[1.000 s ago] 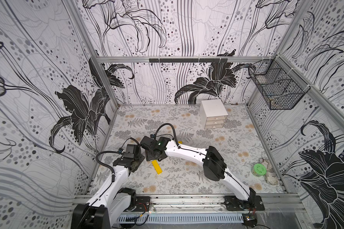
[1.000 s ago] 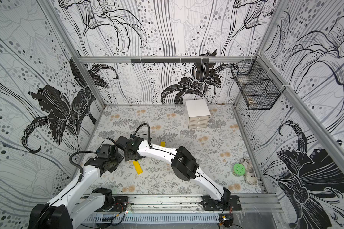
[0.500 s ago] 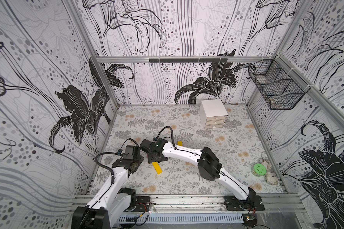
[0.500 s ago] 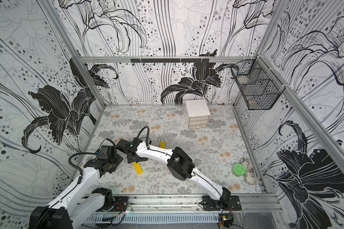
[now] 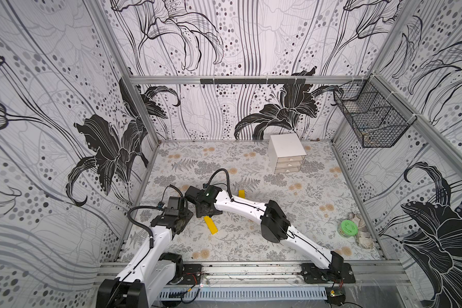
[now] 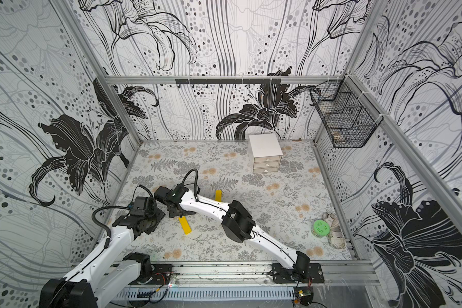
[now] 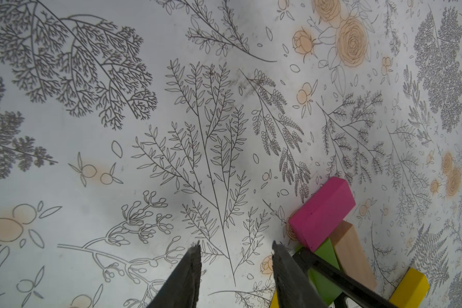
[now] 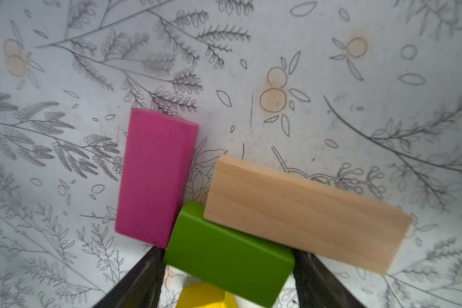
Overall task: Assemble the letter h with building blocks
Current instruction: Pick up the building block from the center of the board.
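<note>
In the right wrist view my right gripper (image 8: 226,256) straddles the short green block (image 8: 230,256), its fingers pressed against the block's two short ends. A magenta block (image 8: 156,176) touches one corner of the green block. The long tan wood block (image 8: 302,210) overlaps the green block's far edge. A yellow block (image 8: 206,297) pokes out beneath the green one and lies slanted in both top views (image 5: 210,225). A second yellow block (image 5: 241,194) lies behind the right arm. My left gripper (image 7: 235,245) hangs open and empty over the bare floor beside the pile.
A white drawer unit (image 5: 286,153) stands at the back. The round green lidded container (image 5: 347,227) and a crumpled cloth (image 5: 360,232) sit at the right wall. A wire basket (image 5: 371,120) hangs on that wall. Both arms crowd the front-left floor.
The right arm has stretched further left, carrying its gripper slightly leftward and lower. The far yellow block has come further into sight behind it. The left arm has barely moved.
</note>
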